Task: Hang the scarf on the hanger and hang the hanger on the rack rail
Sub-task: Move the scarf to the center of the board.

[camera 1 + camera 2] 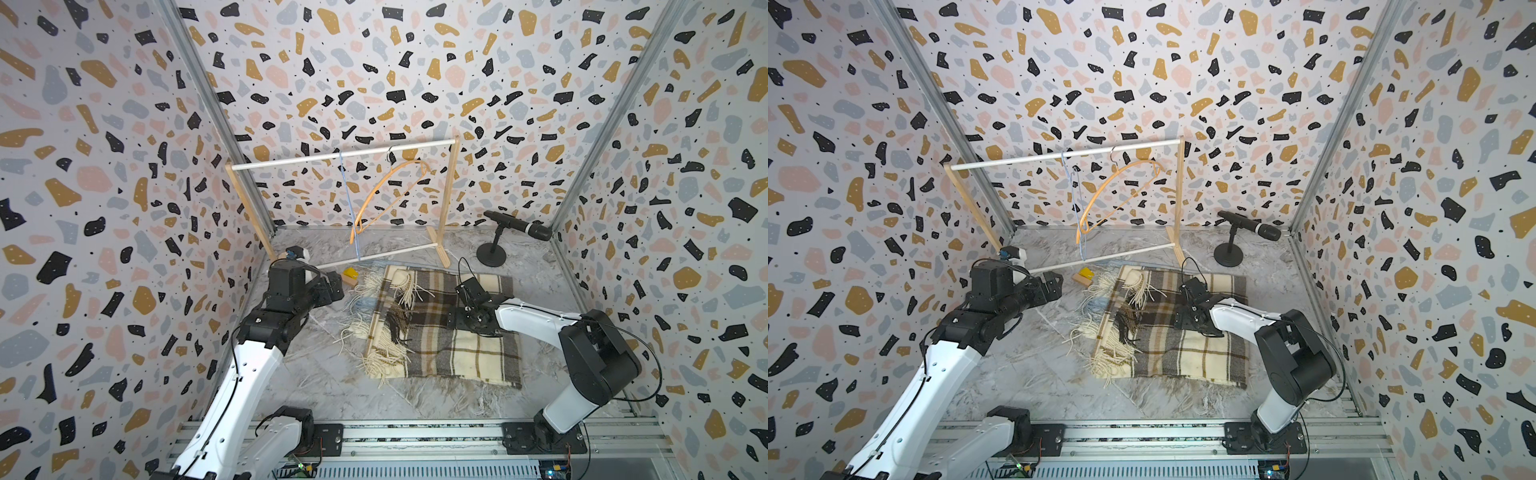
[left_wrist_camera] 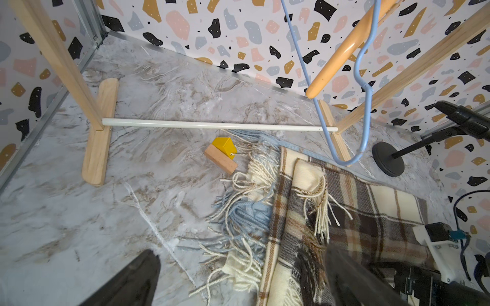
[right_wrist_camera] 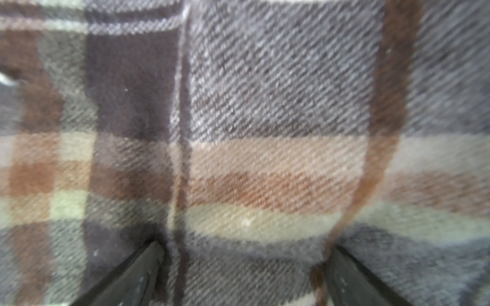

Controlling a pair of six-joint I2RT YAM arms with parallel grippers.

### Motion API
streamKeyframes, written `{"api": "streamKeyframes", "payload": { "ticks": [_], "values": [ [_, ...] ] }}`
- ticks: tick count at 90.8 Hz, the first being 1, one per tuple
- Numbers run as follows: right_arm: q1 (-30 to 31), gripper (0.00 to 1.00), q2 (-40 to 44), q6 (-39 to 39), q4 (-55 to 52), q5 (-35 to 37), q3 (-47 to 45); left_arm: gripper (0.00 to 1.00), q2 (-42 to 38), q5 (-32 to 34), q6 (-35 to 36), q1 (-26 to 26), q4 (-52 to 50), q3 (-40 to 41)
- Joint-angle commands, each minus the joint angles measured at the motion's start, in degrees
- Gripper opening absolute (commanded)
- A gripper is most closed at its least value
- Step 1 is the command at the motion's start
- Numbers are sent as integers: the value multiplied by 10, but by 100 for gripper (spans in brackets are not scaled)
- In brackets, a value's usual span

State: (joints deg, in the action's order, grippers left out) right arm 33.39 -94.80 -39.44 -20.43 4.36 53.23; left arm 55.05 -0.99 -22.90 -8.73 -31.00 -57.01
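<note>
No text, label, brand, number or sign could be read anywhere; the speckled wall pattern carried shapes only, no lettering.

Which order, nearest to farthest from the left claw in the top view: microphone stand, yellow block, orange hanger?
From the left claw, in a top view:
1. yellow block: on the table just ahead of the claw's tips.
2. orange hanger: hanging tilted behind the block, with its low end toward the claw.
3. microphone stand: by the far right corner, beyond the scarf.
</note>
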Motion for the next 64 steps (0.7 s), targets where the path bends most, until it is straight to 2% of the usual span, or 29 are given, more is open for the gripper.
{"api": "streamKeyframes", "payload": {
  "ticks": [1, 23, 39, 50, 64],
  "values": [
    [23, 100, -31, -1, -15, -59, 2, 100, 2, 2, 18, -1, -11, -31],
    [45, 100, -46, 0, -11, -64, 14, 100, 15, -8, 26, -1, -24, -76],
    [44, 100, -20, 24, -24, -22, 17, 100, 39, -11, 46, -1, -36, -127],
    [36, 100, 0, 54, -45, 5, 27, 100, 79, -30, 57, -1, -51, -202],
    [21, 100, 55, 99, -45, 3, 28, 100, 142, -67, 55, -1, -59, -318]
  ]
}}
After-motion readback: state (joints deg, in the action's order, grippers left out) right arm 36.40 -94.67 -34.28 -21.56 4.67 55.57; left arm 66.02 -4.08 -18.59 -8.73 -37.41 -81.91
